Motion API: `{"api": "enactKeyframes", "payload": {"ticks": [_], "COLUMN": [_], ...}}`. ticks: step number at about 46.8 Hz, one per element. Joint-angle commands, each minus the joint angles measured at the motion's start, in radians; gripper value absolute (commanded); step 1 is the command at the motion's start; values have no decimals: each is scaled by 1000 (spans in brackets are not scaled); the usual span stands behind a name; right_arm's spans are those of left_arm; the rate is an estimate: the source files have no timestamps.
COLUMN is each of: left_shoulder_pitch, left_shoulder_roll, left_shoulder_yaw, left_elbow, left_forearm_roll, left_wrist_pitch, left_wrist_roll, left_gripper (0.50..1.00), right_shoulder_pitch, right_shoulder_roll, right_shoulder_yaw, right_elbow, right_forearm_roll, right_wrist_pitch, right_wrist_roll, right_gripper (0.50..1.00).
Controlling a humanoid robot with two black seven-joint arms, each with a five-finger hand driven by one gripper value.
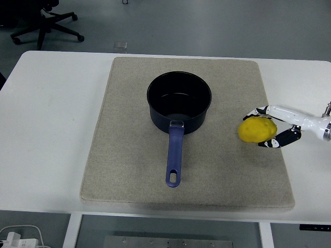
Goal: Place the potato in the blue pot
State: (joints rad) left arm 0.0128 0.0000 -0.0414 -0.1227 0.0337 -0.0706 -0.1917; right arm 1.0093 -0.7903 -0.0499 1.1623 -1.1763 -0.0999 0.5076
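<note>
While the right hand (270, 127) grips the potato (257, 130) between curled fingers, over the mat's (129, 155) right edge | blue pot (179, 101) lies left and slightly farther away, well apart, handle pointing toward the near edge | left arm out of view

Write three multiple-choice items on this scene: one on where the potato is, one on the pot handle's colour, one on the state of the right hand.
1. Where is the potato?
A. inside the pot
B. right of the pot, over the mat
C. on the floor

2. What colour is the pot's handle?
A. red
B. blue
C. white

3. What is the right hand doing?
A. grasping the potato
B. gripping the handle
C. lying flat and empty

Answers: 1 B, it sits right of the blue pot above the beige mat. 2 B, the handle is blue. 3 A, its fingers curl around the potato.
</note>
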Motion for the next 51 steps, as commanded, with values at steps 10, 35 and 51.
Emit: {"api": "enactKeyframes", "payload": {"ticks": [10, 35, 51], "left_shoulder_pitch": [-1, -1, -1], "left_shoulder_roll": [0, 0, 0], "left_shoulder_yaw": [0, 0, 0], "left_elbow": [0, 0, 0], "left_forearm_roll": [0, 0, 0], "left_wrist_pitch": [0, 0, 0], "left_wrist_roll": [0, 0, 0], "left_gripper": [994, 996, 994], "right_shoulder_pitch": [84, 288, 307], "right_shoulder_roll": [-35, -105, -3], "right_shoulder_yaw": [2, 39, 70], "right_elbow": [0, -49, -47], "right_forearm_roll": [69, 150, 150], "right_wrist_pitch": [52, 201, 196], "right_wrist_roll": [2, 20, 8], "right_gripper": [500, 500, 500]}}
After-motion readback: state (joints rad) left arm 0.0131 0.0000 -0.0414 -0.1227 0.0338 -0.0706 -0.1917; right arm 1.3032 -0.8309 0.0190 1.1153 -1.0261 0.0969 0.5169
